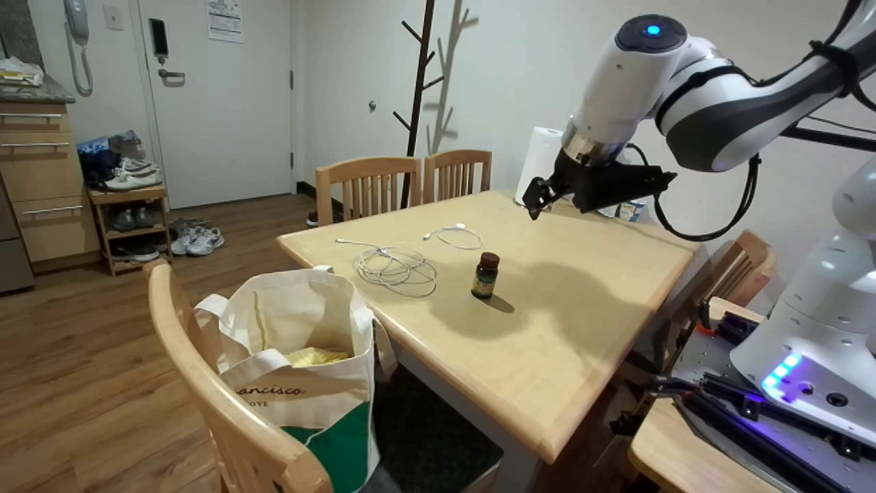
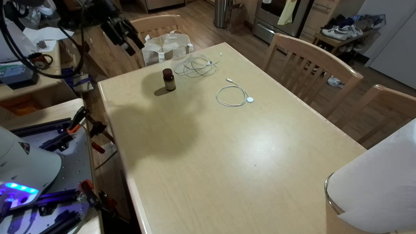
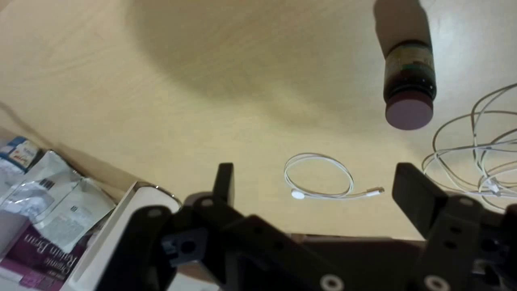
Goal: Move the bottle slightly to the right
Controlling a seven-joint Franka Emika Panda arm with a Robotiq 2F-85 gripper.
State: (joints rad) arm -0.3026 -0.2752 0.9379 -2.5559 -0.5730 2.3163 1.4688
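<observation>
- Tool (image 3: 317, 180) hangs in the air over the surface (image 1: 506, 370), released, its two fingers (image 3: 223, 182) standing wide apart.
- Bottle (image 1: 484, 276), dark with a reddish-brown cap, stands upright on the surface, lower than the tool and well apart from it; in the wrist view it shows beyond the fingertips, ahead of the finger on that view's right.
- Short white cable (image 3: 347, 197), looped, appears between the fingertips in the wrist view, down on the surface.
- Longer coiled cable (image 1: 393, 260) lies near the bottle, past the outer side of the finger on that view's right.
- Paper roll (image 1: 538, 154) stands on the surface, partly behind the tool in an exterior view.
- Tote bag (image 1: 321, 404), cream with a green patch, rests on a chair (image 1: 205, 390) at the surface's edge, lower than the tool.
</observation>
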